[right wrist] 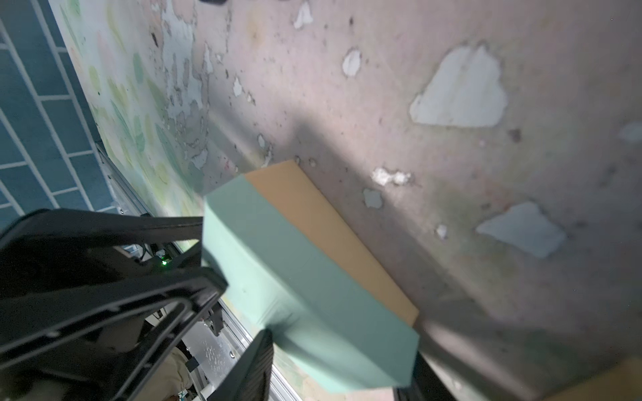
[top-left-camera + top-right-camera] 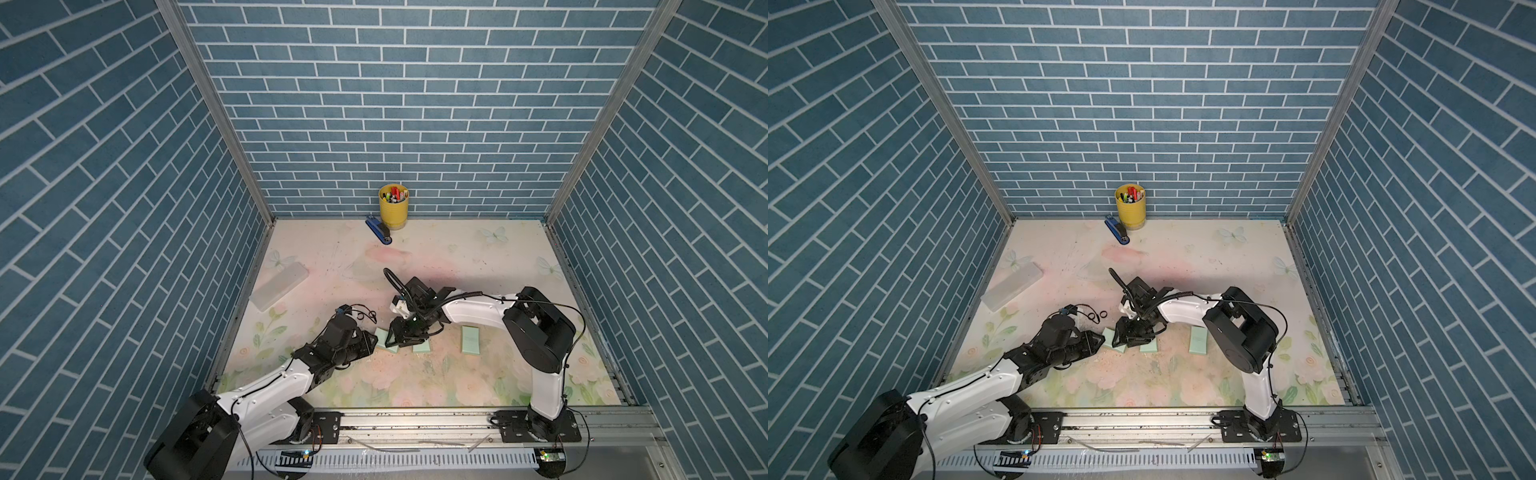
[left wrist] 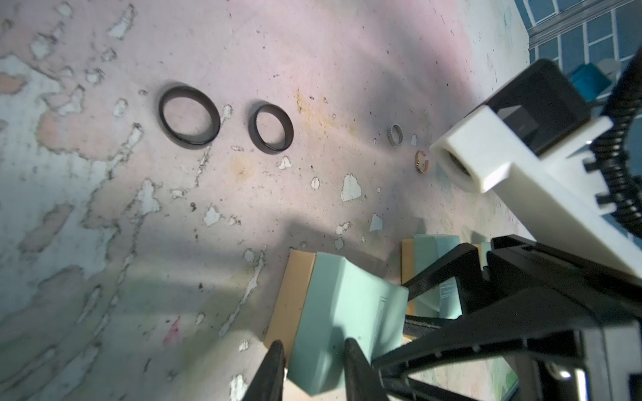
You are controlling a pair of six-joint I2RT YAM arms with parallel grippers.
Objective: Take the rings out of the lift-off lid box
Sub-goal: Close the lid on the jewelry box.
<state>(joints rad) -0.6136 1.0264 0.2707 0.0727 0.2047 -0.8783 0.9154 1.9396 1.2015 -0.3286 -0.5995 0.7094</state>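
A mint-green box (image 3: 347,312) with a tan face hangs tilted just above the table, in both top views (image 2: 384,337) (image 2: 1115,340). My right gripper (image 1: 344,343) is part open around it across its width and shows in a top view (image 2: 395,337). My left gripper (image 3: 314,343) pinches its near corner, one finger on the tan side and one on the mint face. Two black rings (image 3: 189,118) (image 3: 271,128) lie flat on the table beyond the box. A pale ribbed ring (image 3: 395,134) and a copper ring (image 3: 422,161) lie farther off.
Two more mint-green pieces lie on the table, one under the right gripper (image 2: 420,348) and one to its right (image 2: 471,338). A yellow pen cup (image 2: 393,205) and blue stapler (image 2: 379,235) stand at the back wall. A pale block (image 2: 279,286) lies at the left.
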